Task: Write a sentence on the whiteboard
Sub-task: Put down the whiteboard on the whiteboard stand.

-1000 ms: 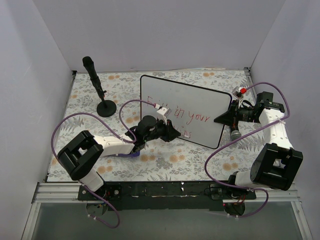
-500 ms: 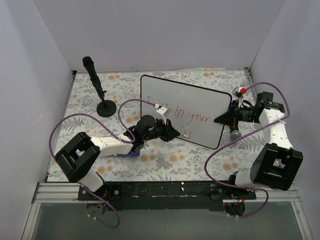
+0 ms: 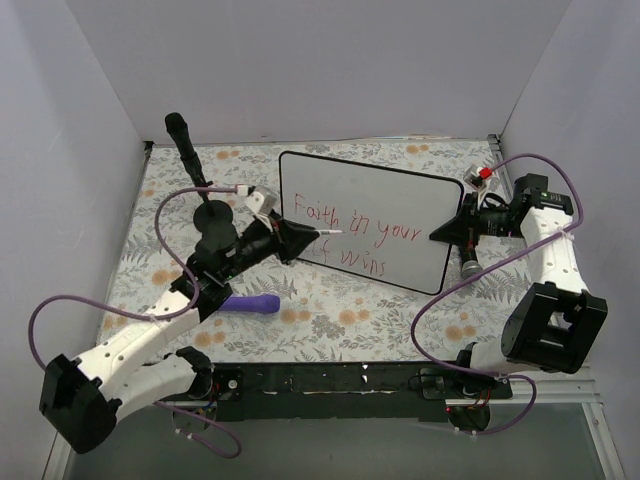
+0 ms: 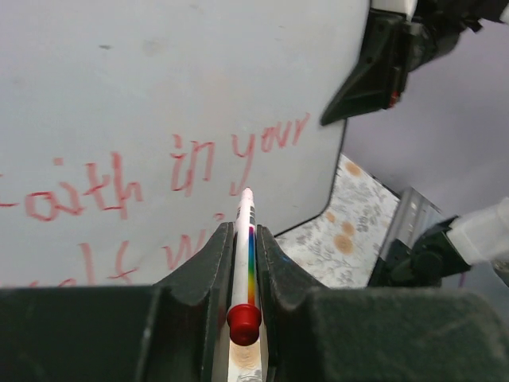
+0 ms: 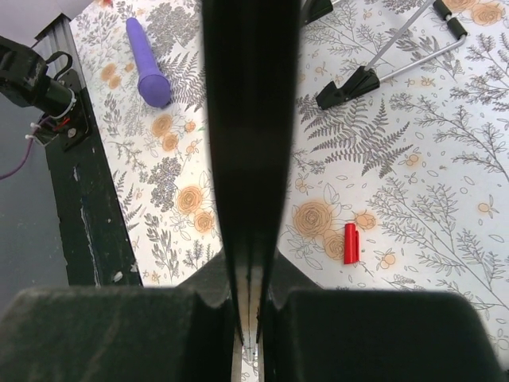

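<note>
The whiteboard point(image 3: 385, 195) stands tilted at the middle of the table, black-framed and propped on its feet point(image 5: 350, 83). The sentence point(image 3: 365, 238) runs across it in two red lines, "Faith in your" over "wins"; it shows in the left wrist view as the sentence point(image 4: 159, 183) on the whiteboard point(image 4: 159, 79). My left gripper point(image 3: 303, 237) point(image 4: 244, 232) is shut on a white marker point(image 3: 322, 233) point(image 4: 244, 263) with a rainbow stripe. Its tip hovers off the board's left part. My right gripper point(image 3: 440, 234) point(image 5: 248, 274) is shut on the whiteboard's right edge point(image 5: 246, 119).
A black post on a round base point(image 3: 200, 190) stands at the back left. A purple cylinder point(image 3: 250, 303) point(image 5: 147, 64) lies on the floral cloth near the left arm. A small red cap point(image 5: 350, 243) lies behind the board. White walls close in on three sides.
My left arm has swung back to the left, carrying the marker off the board's lower middle. Most of the lettering and the purple cylinder now show. The right gripper keeps its grip.
</note>
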Motion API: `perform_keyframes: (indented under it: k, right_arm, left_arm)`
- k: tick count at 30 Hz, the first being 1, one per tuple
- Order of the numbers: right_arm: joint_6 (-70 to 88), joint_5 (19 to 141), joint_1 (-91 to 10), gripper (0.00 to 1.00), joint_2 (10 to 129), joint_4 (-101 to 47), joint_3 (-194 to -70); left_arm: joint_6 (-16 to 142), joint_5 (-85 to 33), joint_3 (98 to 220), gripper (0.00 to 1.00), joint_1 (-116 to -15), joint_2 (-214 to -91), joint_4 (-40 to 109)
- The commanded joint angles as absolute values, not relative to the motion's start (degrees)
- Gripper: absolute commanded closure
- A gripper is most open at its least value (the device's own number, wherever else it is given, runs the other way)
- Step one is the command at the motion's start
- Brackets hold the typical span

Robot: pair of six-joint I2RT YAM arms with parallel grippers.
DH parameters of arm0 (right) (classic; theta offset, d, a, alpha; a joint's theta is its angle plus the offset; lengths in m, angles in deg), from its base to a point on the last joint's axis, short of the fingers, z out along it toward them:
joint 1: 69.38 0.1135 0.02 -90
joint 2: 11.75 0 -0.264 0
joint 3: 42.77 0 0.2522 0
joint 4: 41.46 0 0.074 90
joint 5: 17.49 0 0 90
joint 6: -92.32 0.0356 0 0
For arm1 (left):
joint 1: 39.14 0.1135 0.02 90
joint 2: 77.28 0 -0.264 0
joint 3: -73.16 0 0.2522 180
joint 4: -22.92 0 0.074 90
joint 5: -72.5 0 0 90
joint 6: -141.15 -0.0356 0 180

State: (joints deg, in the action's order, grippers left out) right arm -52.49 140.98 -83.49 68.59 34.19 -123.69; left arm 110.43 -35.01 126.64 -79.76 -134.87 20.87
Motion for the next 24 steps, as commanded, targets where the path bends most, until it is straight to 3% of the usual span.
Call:
perform_keyframes:
  k: [1, 9, 18, 24]
  right_arm:
    - [-55.25, 137.37, -83.09, 0.99, 69.46, 38.30, -131.23]
    - [-48.41, 140.44, -82.74, 0.99, 71.04, 35.94, -140.02]
    - [-29.88, 143.26, -82.39, 0.99, 71.05, 18.28, -143.72]
    - [-29.41, 145.81, -79.84, 0.99, 72.72, 18.80, -147.59]
  left_arm:
    - [107.31, -34.37, 127.09, 1.00, -72.90, -127.49, 31.23]
    - [109.14, -32.09, 123.58, 1.00, -72.01, -118.69, 34.75]
    - [117.32, -30.77, 118.12, 1.00, -72.01, -110.08, 33.79]
    - [121.37, -30.24, 116.19, 1.00, -72.01, -107.96, 33.08]
